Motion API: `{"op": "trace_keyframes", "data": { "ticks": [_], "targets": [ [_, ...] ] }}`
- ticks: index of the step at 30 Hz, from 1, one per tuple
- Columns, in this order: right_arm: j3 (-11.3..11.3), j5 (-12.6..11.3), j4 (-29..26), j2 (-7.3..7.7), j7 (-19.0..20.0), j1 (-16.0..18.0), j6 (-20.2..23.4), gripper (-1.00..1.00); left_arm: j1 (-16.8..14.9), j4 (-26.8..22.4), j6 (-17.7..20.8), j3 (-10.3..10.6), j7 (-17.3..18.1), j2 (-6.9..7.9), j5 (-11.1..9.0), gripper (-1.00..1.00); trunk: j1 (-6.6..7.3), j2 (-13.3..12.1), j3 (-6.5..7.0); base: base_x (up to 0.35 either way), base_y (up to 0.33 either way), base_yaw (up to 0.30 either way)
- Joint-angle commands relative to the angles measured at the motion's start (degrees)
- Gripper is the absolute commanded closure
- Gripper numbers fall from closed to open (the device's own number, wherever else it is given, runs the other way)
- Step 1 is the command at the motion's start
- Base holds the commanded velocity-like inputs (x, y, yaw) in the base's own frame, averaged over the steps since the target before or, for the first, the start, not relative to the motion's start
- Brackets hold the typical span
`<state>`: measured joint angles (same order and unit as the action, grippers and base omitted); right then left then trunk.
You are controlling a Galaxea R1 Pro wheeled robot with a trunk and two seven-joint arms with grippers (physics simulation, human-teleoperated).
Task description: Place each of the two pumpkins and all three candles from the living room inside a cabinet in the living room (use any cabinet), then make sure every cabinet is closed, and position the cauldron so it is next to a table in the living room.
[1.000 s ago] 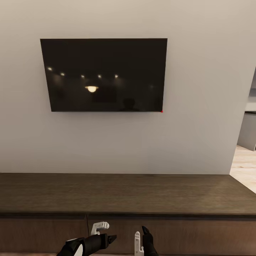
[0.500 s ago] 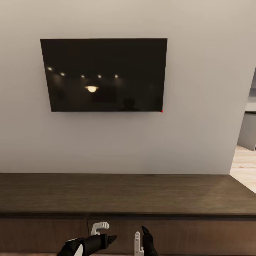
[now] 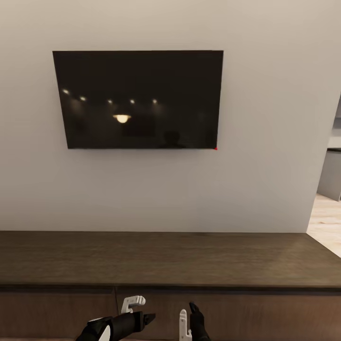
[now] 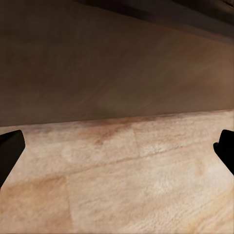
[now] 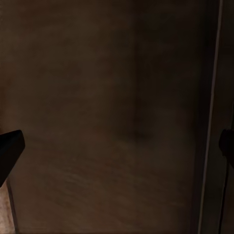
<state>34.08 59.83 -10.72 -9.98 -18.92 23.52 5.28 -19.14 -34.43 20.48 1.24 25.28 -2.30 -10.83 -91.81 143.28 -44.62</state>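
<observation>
The robot faces the cabinet (image 3: pixel 170 260), which runs along the wall under a dark TV (image 3: pixel 137 99), and its drawer fronts look shut and flush as far as the head view reaches. The cabinet's top is bare. Both arms hang low before the drawer fronts: the left claw (image 3: pixel 139 310) has its fingers spread with nothing between them, and the right claw (image 3: pixel 188 317) likewise stands parted and empty, close to the front panel. The left wrist view looks down at the plank floor (image 4: pixel 126 190) where it meets the cabinet's base, with dark fingertips (image 4: pixel 9 148) wide apart at the edges. No pumpkins, candles or cauldron can be seen here, so whether any are already stowed cannot be told. My guess is that a drawer must be opened or checked next.
</observation>
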Motion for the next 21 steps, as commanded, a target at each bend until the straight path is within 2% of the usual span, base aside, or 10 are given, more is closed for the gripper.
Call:
{"op": "trace_keyframes", "data": {
  "ticks": [1,8,21],
  "targets": [
    [0.2,0.5,0.0,-0.01,-0.2,0.0,0.5,-1.00,0.0,-0.1,0.5,0.1,-0.1,0.02,-0.6,-1.00,0.00,0.0,-0.07,0.104,0.000,0.000],
    [0.2,0.5,0.2,-0.01,-0.2,0.0,0.5,-1.00,0.0,-0.1,0.5,0.1,-0.1,0.02,-0.6,-1.00,0.00,0.0,-0.07,0.089,0.000,0.000],
    [0.1,0.5,-0.1,-0.01,-0.4,0.0,0.6,-1.00,0.0,0.0,0.5,0.1,-0.1,0.02,-0.6,-1.00,0.00,0.0,-0.07,0.009,0.000,0.000]
  ]
}}
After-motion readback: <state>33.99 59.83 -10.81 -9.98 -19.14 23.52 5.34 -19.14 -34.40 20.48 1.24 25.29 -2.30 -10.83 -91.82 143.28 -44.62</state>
